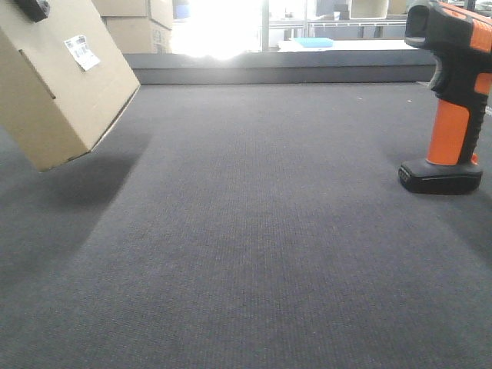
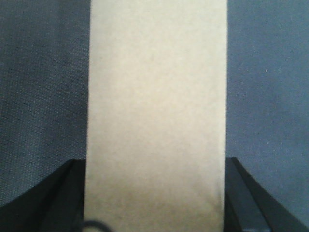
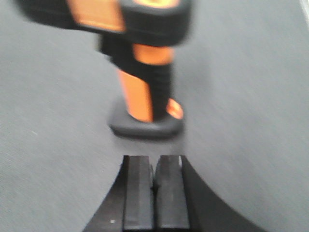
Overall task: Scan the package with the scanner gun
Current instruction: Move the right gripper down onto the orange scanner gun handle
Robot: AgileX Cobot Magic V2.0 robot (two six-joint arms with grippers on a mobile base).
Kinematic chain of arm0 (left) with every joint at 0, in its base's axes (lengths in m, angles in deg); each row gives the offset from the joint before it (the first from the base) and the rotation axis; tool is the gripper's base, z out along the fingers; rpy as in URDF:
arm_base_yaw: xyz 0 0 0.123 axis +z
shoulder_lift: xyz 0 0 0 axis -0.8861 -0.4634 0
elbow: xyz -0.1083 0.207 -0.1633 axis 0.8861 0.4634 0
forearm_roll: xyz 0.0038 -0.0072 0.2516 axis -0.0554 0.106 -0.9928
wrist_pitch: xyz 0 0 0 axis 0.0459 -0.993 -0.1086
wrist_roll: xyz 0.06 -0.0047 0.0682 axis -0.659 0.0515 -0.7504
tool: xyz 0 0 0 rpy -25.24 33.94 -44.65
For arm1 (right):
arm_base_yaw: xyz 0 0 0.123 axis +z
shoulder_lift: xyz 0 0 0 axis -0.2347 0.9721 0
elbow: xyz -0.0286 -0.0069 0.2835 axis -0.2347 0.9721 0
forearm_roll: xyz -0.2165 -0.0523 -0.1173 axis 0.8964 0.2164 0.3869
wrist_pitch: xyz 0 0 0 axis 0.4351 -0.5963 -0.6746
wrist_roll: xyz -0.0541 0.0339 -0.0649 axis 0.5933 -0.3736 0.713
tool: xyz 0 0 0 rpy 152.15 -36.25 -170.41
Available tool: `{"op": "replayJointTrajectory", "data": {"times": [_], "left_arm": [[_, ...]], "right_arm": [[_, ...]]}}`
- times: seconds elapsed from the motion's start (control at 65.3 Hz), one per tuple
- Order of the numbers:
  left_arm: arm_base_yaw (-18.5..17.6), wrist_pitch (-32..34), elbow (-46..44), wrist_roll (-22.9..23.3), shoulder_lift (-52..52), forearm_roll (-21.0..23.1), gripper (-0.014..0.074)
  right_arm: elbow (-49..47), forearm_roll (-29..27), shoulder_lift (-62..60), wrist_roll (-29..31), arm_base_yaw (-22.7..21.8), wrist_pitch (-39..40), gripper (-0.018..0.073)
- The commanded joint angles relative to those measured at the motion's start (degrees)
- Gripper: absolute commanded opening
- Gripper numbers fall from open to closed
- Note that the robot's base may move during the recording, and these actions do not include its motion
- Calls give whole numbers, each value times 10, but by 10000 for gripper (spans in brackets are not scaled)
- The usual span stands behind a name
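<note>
While left gripper (image 2: 154, 203) jaws pinch the plain tan rectangular cardboard package (image 1: 54, 84), tilted clear of the grey carpeted tabletop (image 1: 254, 231), white label (image 1: 81, 51) showing, orange-and-black pistol-shaped scanner gun (image 1: 450, 115) stands upright far right; right gripper (image 3: 154, 181) jaws pressed together, empty, near its base.

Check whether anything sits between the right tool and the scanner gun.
Nothing visible does. Only bare grey carpet lies between the closed right tool and the orange-and-black pistol-shaped scanner gun, upright on its flat base. The plain tan cardboard box held by the left tool hangs well aside.
</note>
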Motion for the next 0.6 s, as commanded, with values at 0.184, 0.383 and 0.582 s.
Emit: {"op": "replayJointTrajectory", "data": {"times": [0.184, 0.383, 0.582], "left_arm": [[-4, 9, -7, 0, 7, 9, 171], [-4, 9, -7, 0, 7, 9, 171], [-4, 11, -7, 0, 7, 9, 171]], "right_arm": [[71, -7, 17, 6, 51, 230, -161], [70, -7, 76, -29, 51, 304, -161], [80, -7, 150, -58, 52, 371, 52]]}}
